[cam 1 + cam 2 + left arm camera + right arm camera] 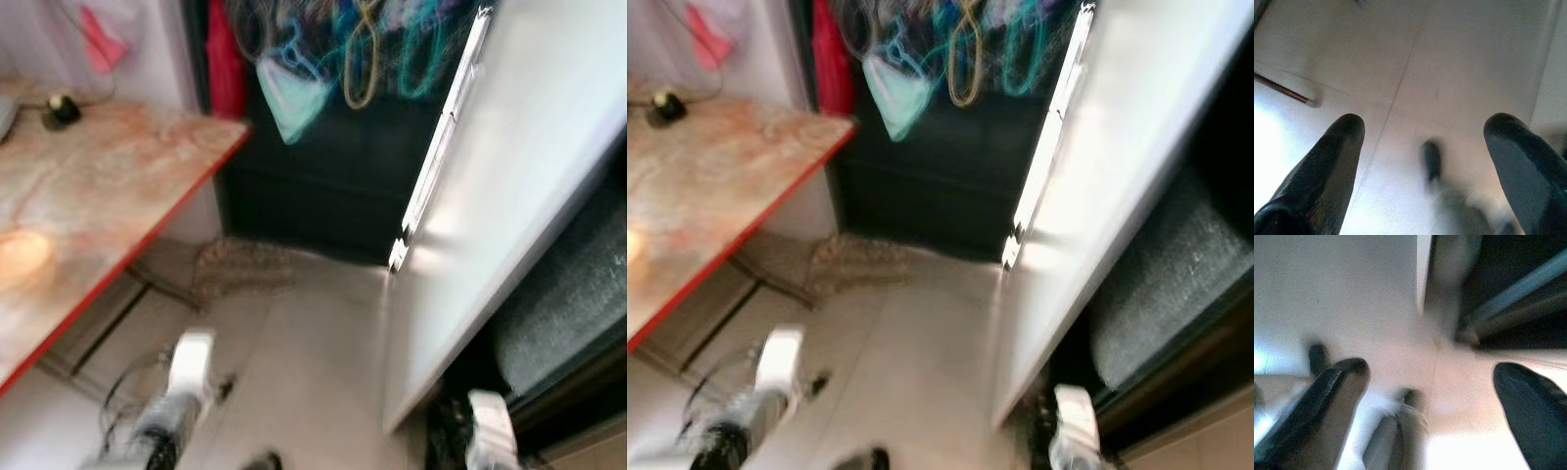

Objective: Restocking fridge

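a tall white panel stands on the floor on the robot's right, apart from both arms. a bright metal strip (441,147) runs down its far edge. behind the near edge lies a dark opening with a grey, grainy-looking mass (563,304); blur makes it impossible to say what that is.

handling judgement: the panel is rigid and smooth, with a glossy skin that offers fingers little friction. there is no handle to hold, only a strip along the far edge.

the left gripper (1422,161) hangs low over the pale tiled floor (1459,63), its two black fingers spread wide with nothing between them. the right gripper (1432,401) hangs beside the panel's lower corner, its fingers likewise wide apart and empty.

surroundings: a marble-patterned table (88,196) with a red edge stands on the left. a pale face mask (292,93) and coloured cords (377,44) hang against a dark surface ahead. a coarse mat (240,266) lies on the floor below them. no stock items can be made out.
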Tool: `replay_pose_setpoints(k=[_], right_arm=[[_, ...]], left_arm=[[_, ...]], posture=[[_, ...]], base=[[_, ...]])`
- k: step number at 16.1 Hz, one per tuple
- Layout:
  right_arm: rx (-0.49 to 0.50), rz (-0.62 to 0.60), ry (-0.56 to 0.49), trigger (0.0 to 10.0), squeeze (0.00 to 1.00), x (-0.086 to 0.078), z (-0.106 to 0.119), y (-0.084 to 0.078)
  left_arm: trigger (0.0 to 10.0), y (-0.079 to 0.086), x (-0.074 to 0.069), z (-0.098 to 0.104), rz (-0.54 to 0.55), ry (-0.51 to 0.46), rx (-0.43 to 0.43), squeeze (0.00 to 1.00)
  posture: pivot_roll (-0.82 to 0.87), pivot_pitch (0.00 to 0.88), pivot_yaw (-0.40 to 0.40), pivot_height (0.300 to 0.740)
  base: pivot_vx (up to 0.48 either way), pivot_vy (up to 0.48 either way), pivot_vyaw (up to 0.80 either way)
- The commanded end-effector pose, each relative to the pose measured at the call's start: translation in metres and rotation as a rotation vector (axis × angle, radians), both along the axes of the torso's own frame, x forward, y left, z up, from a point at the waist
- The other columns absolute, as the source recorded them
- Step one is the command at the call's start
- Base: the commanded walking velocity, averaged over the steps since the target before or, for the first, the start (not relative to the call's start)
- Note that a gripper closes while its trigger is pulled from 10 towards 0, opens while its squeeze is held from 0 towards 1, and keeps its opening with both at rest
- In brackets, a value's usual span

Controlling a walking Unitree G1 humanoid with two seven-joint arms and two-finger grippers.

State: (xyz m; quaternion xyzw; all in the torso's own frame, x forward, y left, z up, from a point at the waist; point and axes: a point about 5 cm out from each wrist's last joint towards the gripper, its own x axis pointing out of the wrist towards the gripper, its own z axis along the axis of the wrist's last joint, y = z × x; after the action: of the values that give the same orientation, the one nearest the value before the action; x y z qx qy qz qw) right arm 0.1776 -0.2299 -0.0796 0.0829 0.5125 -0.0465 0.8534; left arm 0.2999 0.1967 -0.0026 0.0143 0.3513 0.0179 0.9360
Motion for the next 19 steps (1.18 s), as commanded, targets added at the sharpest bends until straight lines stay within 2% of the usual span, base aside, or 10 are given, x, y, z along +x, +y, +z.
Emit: replay_pose_setpoints(k=[1,19], right_arm=[[-0.017,0.028,-0.085,10.0,0.0,0.0262,0.0131,0.0012],[-0.019,0.064,-0.083,10.0,0.0,0.025,0.0123,0.0028]], left_arm=[[10.0,0.0152,-0.0273,-0.0222,0.049,0.112,0.012,0.0],[10.0,0.0169,-0.0287,-0.0229,0.053,0.107,0.024,0.0]], posture=[[0.12,0.066,-0.052,0.74],[0.13,0.05,-0.038,0.74]], base=[[0.0,0.0,0.0],[0.0,0.0,0.77]])
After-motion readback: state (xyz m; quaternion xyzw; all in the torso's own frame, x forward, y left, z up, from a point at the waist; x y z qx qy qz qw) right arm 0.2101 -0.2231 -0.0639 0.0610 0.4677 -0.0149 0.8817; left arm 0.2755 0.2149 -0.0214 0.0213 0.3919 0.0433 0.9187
